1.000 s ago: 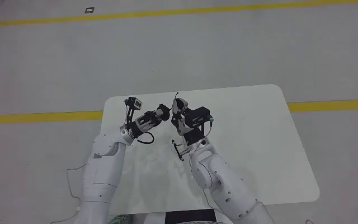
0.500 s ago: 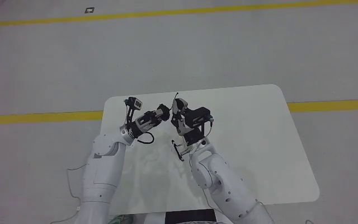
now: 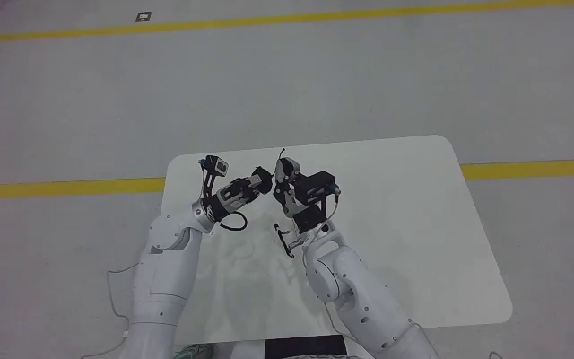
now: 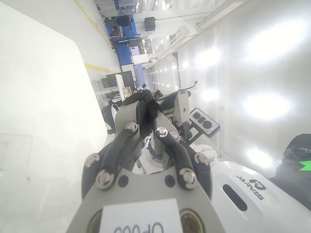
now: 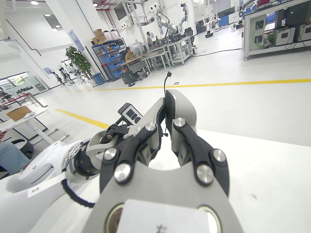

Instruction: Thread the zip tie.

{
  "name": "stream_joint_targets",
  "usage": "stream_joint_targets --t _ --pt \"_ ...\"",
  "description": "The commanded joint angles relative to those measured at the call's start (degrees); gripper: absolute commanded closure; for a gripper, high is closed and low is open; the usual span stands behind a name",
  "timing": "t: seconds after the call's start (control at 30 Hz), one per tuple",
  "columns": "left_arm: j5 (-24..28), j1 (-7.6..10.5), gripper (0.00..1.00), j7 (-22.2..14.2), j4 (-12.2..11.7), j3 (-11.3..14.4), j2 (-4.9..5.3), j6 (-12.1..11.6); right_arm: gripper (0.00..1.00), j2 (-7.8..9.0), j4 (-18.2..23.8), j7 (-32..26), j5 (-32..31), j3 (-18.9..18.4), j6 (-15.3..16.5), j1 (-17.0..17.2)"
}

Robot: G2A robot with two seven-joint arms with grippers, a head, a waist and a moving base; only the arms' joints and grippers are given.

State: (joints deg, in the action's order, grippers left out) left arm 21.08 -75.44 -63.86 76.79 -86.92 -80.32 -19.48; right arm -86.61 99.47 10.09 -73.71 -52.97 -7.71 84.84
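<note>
Right gripper (image 5: 166, 101): we are seeing its two fingers pressed together on the zip tie (image 5: 166, 86), so it is clamping the thin black strap between its ribbed pads
Zip tie: it is standing upright out of the right gripper's fingertips, with its small square head at the top, free in the air; a short stretch of strap is also showing below the pinch, between the fingers; it is being held up above the tabletop (image 3: 404, 224)
Left gripper (image 4: 145, 99): we are finding its fingers drawn together at the tips, with a dark, blurred patch lying between them; we cannot tell whether that patch is part of the zip tie or only the pads
Arms: both are hanging over the left half of the tabletop, with the two grippers just beside each other and pointing toward one another; we cannot tell whether they are touching
Tabletop: white, with rounded corners, it is standing on a pale grey floor (image 3: 359, 72)
Floor: yellow lines (image 3: 269, 20) are running across it, beyond and beside the tabletop
</note>
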Motion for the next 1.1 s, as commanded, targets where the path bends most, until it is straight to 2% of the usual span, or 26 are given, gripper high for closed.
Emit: stream_joint_targets --t 0.0,1.07 --pt "0.00 0.00 1.00 0.00 0.00 0.00 0.00 0.00 1.00 0.00 -0.02 -0.08 -0.01 -0.04 0.06 0.02" --pt "0.00 0.00 1.00 0.00 0.00 0.00 0.00 0.00 1.00 0.13 -0.77 -2.86 -1.59 -0.41 0.88 0.27"
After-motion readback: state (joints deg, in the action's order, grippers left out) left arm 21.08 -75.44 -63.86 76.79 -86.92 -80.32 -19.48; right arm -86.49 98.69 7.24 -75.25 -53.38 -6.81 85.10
